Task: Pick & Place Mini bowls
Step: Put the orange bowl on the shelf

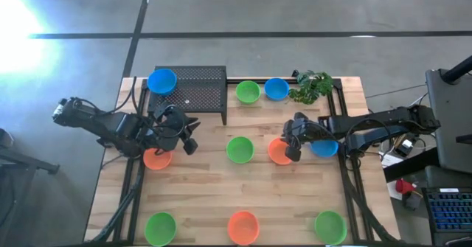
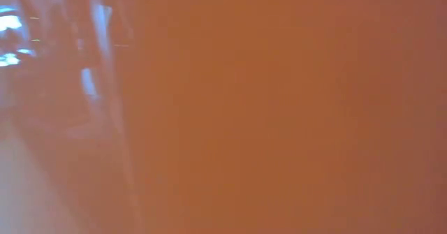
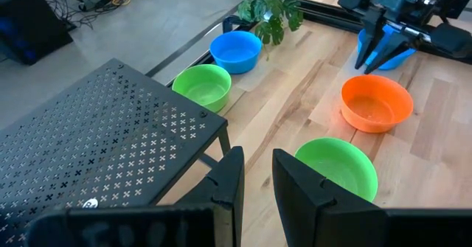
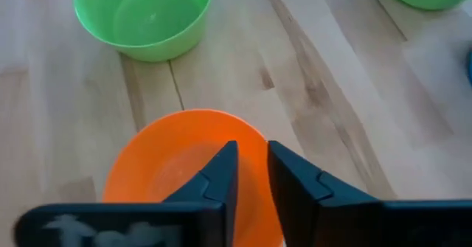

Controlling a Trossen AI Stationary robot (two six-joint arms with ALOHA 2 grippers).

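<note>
Several mini bowls stand upright on their bases. An orange bowl (image 1: 274, 152) (image 4: 166, 162) sits mid-table beside a green one (image 1: 240, 150). My right gripper (image 1: 293, 151) (image 4: 252, 158) is over the orange bowl's far rim, slanting down, a narrow gap between its fingers. A blue bowl (image 1: 325, 148) lies under that arm. My left gripper (image 1: 189, 141) (image 3: 254, 169) waits near the black mesh stand (image 1: 195, 88), slightly open and holding nothing. A blue bowl (image 1: 162, 81) rests on the stand, and an orange bowl (image 1: 156, 159) sits beneath the left arm. My right gripper has its fingertips (image 4: 227, 155) at the orange bowl's rim (image 4: 262, 140), on the side toward the table's far edge, coming slanting from above. The bowl rests on the table. I cannot tell whether a finger touches it.
A green bowl (image 1: 248, 92), a blue bowl (image 1: 276, 89) and a plant sprig (image 1: 311, 86) line the far edge. A green bowl (image 1: 160, 227), an orange bowl (image 1: 243, 227) and another green bowl (image 1: 330, 226) line the near edge. Something orange (image 2: 279, 108) fills the low view.
</note>
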